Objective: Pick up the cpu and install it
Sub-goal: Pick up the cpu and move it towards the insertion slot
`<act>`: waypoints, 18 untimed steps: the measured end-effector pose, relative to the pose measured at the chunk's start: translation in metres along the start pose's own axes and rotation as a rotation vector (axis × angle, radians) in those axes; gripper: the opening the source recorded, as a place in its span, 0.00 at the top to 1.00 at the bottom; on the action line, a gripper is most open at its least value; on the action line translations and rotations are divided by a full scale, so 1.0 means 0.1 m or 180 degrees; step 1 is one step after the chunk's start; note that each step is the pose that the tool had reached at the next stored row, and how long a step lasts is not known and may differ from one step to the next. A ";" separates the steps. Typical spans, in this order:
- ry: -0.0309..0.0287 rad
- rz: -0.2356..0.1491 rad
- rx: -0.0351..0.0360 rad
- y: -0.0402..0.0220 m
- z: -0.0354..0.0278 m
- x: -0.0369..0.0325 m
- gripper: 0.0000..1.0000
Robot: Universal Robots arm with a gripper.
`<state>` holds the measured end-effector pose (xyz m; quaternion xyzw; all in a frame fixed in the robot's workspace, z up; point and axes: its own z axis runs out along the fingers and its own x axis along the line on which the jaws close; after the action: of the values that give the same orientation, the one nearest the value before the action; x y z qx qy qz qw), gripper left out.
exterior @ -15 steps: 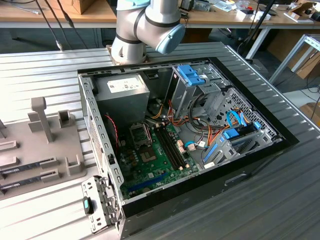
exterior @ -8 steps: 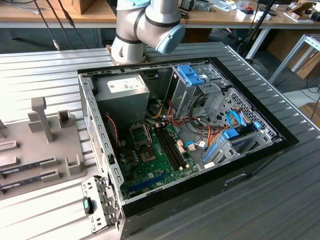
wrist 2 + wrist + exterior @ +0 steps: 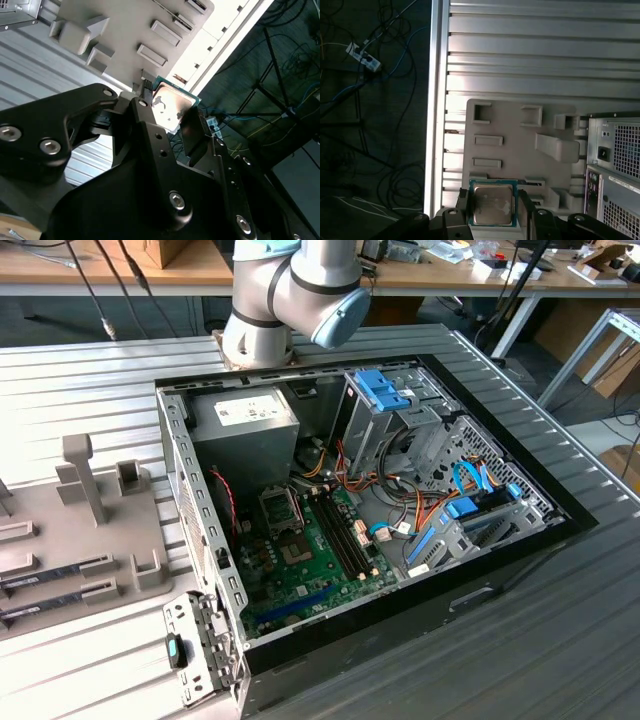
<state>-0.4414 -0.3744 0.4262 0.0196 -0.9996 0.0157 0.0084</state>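
In the exterior view the grey parts tray (image 3: 70, 530) lies at nine o'clock from the open computer case (image 3: 176, 455). The socket (image 3: 283, 510) sits on the motherboard (image 3: 300, 585), toward nine o'clock of the case's middle.

In the second wrist view the gripper (image 3: 170, 114) is clamped on the cpu (image 3: 172, 104). One black finger (image 3: 144, 120) presses against each of two opposite edges, and the silvery top faces the camera. In the first wrist view the chip hangs over the tray's edge, seemingly clear of it and well apart from the case.

I judge the pick-up done and the seating in the socket not yet done.

The arm (image 3: 290, 290) is cut off at the exterior view's twelve o'clock edge. The chip's underside is hidden. Whether the socket's frame stands open is hard to make out.
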 end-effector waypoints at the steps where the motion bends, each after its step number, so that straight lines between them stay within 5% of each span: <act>1: 0.0000 0.0000 0.0000 0.000 -0.009 0.000 0.53; 18: 0.0000 0.0000 0.0000 -0.004 -0.128 0.002 0.53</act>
<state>-0.4414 -0.3744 0.4390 0.0196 -0.9996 0.0157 0.0084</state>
